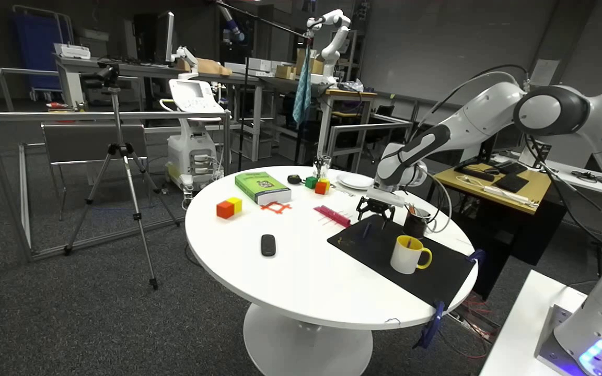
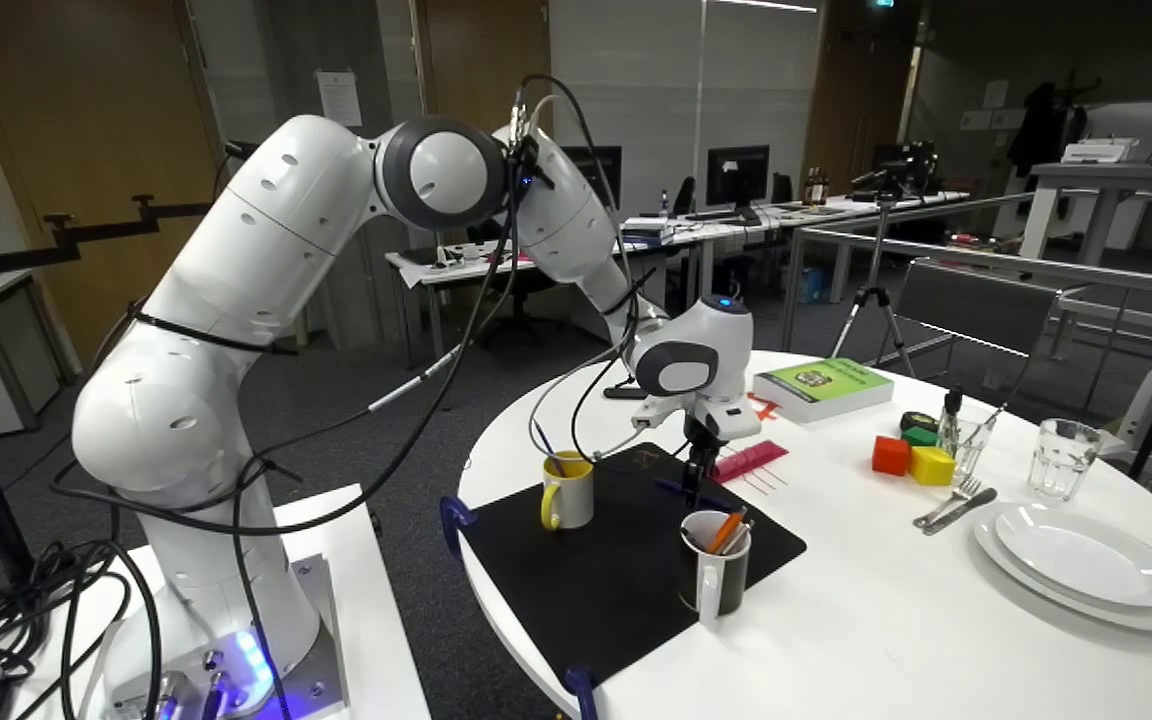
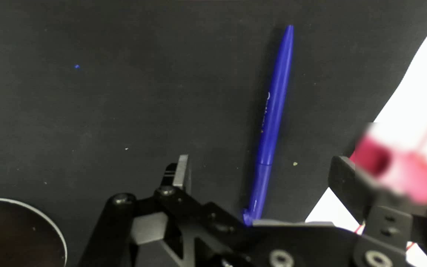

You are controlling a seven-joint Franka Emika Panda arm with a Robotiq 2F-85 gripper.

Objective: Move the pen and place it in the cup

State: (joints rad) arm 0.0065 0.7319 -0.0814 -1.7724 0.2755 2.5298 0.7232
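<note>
Blue pen (image 3: 272, 118) lies on black mat (image 1: 371, 250), jaws stand spread

The pen lies flat near the dark cup (image 2: 734, 580) but apart from it. In the wrist view, the jaws of the robot arm (image 2: 566, 210) are wide apart, and the pen is seen in the gap between them; whether they touch the mat, I cannot tell. The cup stands at the edge of the mat; it has a white handle, and an orange stick (image 2: 726, 531) and other thin things (image 2: 737, 540) stand inside it. On the mat there is also a white mug (image 2: 578, 500) with yellow inside and yellow handle, which holds one thin, pen-like object (image 2: 550, 450). A pink piece (image 2: 751, 460) lies on the white bench (image 1: 228, 250) by the edge of the mat. Elsewhere on the bench are a green book (image 1: 263, 181) and white plates (image 2: 1086, 555).
</note>
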